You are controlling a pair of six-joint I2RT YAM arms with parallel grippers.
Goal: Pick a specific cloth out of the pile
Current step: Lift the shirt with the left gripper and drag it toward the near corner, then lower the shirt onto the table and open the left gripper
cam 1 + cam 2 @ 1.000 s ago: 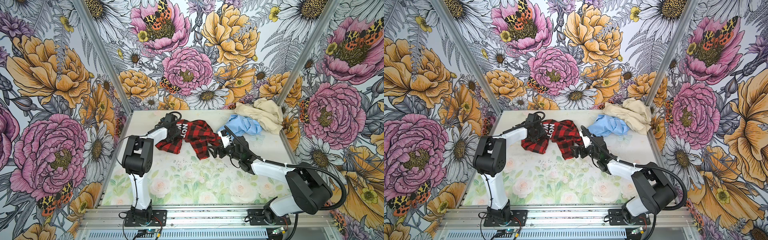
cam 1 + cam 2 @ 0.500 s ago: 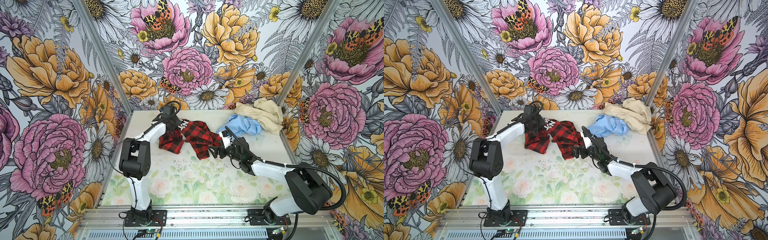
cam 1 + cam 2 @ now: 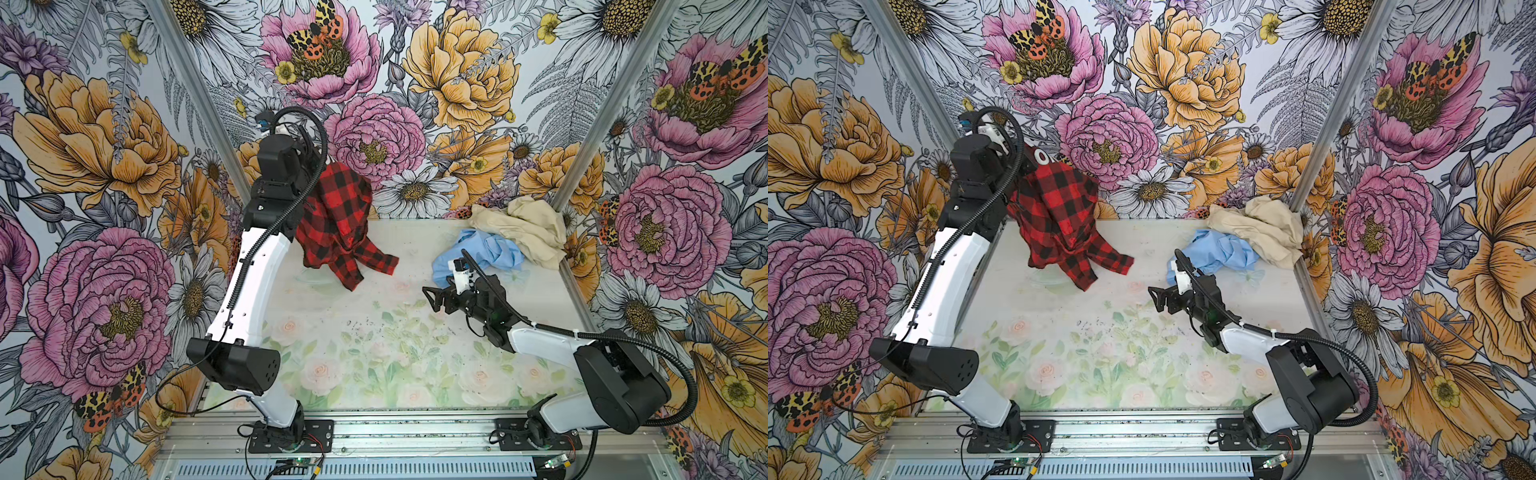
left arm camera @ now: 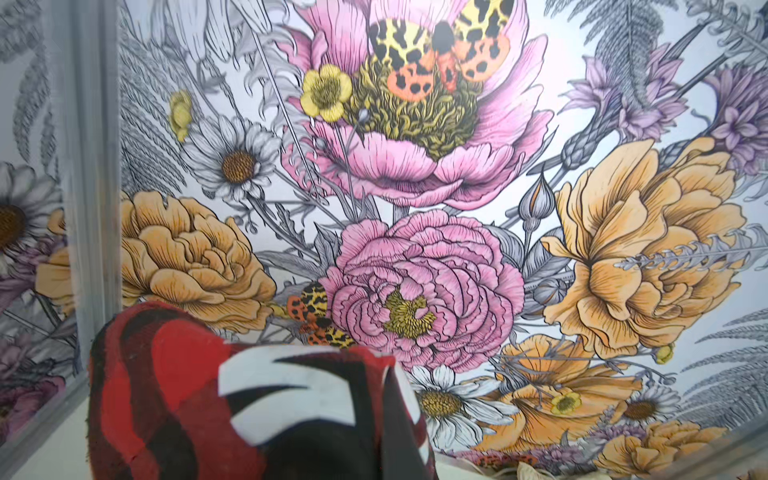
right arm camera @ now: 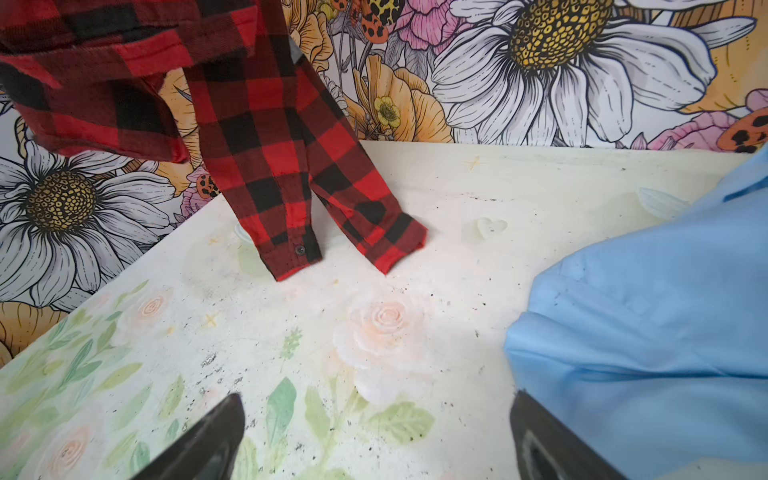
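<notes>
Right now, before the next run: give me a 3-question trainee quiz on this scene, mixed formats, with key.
1. True or false: the plaid cloth hangs from the left gripper.
2. Pick one. The right gripper is: A) shut on a cloth; B) open, holding nothing; C) out of every view.
3. Short answer: which cloth lies against the beige cloth?

Key:
1. True.
2. B.
3. The light blue cloth.

The cloth [image 3: 336,216] is matt brushed flannel; the blue cloth [image 5: 644,311] smoother, faintly sheeny.
</notes>
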